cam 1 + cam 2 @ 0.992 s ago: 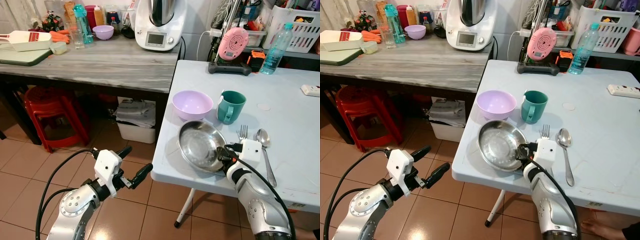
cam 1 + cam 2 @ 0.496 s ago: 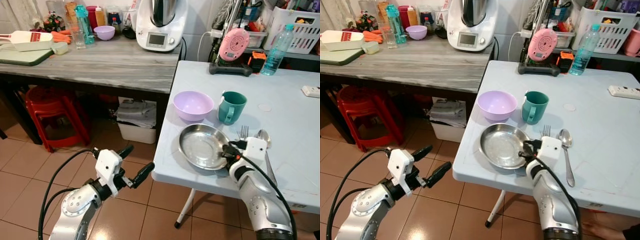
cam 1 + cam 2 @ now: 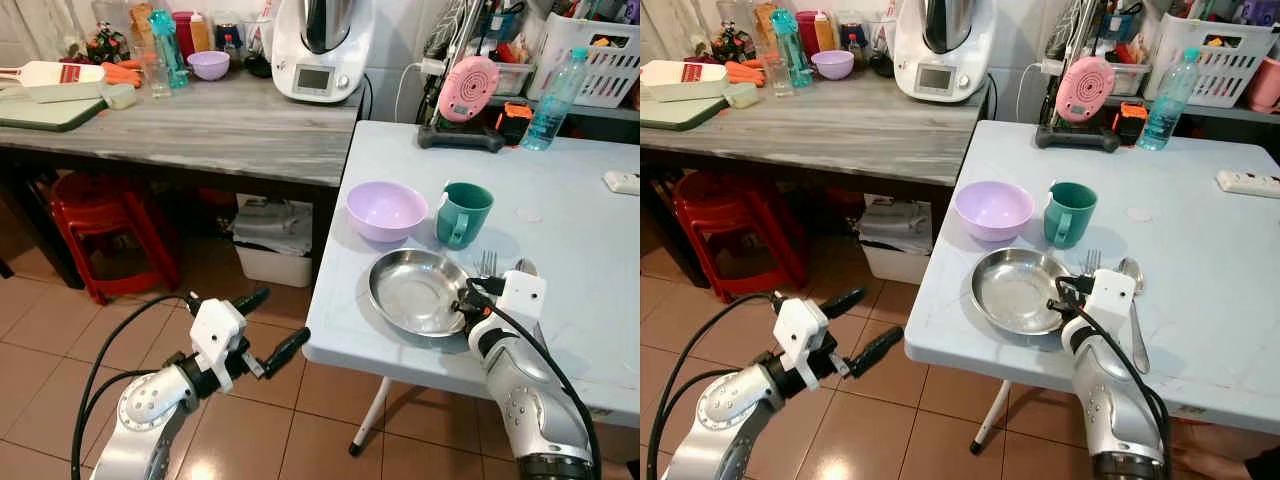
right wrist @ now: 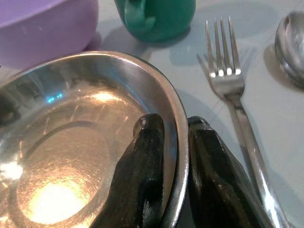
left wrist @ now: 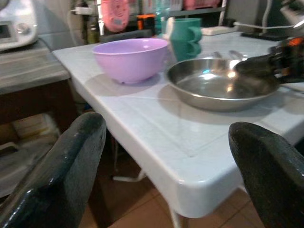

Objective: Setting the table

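A steel plate (image 3: pixel 418 290) lies near the front edge of the white table (image 3: pixel 570 200). My right gripper (image 3: pixel 466 301) is shut on the steel plate's right rim, one finger (image 4: pixel 145 166) inside and one outside. A fork (image 3: pixel 487 264) and a spoon (image 3: pixel 1131 300) lie just right of the plate. Behind it stand a purple bowl (image 3: pixel 386 209) and a green mug (image 3: pixel 463 212). My left gripper (image 3: pixel 268 328) hangs open over the floor, left of the table and slightly above its height.
A grey counter (image 3: pixel 190 115) at the left carries a kitchen machine (image 3: pixel 320 45), bottles and a small purple bowl (image 3: pixel 207 64). A red stool (image 3: pixel 105 225) stands beneath it. A water bottle (image 3: pixel 556 95), a pink device (image 3: pixel 467 88) and a basket (image 3: pixel 600 50) line the table's back.
My right gripper has drawn the steel plate to the right, towards the fork. The left arm has stayed in place.
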{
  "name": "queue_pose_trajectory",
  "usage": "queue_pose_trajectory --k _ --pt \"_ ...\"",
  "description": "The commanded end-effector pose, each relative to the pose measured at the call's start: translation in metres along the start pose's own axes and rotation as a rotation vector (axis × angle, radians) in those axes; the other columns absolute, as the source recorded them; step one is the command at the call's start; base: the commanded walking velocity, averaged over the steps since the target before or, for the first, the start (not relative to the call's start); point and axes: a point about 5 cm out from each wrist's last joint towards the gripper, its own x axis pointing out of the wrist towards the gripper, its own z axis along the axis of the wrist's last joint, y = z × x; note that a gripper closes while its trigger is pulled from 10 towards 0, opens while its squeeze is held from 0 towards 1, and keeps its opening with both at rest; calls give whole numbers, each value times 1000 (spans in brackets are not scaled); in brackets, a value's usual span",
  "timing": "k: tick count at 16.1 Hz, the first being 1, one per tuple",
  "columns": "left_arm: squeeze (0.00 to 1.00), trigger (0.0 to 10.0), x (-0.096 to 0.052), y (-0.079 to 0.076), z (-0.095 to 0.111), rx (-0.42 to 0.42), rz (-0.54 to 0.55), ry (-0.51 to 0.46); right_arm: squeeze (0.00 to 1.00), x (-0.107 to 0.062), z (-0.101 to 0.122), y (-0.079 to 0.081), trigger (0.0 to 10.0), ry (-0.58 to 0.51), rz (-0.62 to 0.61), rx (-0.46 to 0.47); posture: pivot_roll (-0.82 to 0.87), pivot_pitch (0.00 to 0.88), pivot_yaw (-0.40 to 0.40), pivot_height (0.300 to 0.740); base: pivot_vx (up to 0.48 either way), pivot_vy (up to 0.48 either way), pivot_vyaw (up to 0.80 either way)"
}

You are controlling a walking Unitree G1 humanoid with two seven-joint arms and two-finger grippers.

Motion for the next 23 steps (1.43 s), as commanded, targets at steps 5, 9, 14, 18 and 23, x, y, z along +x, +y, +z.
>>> queue_pose_trajectory --k 5,9,14,18,23 --pt "0 10000 9 39 -15 -51 346 126 0 -7 7 9 10000 -32 31 -49 -47 0 -21 740 0 0 0" --pt "0 10000 5 40 -26 -91 485 130 0 -16 6 14 10000 -89 40 -27 -53 0 -23 740 0 0 0" --pt "0 10000 12 36 -28 -182 526 107 0 -18 4 21 10000 -90 50 -20 -52 0 -21 740 0 141 -605" --pt "0 10000 14 38 -28 -176 531 98 0 -19 4 23 10000 -95 54 -17 -51 0 -16 740 0 390 -767" --pt "0 10000 16 35 -28 -177 520 96 0 -18 3 24 10000 -103 59 -24 -50 0 -14 740 0 455 -106"
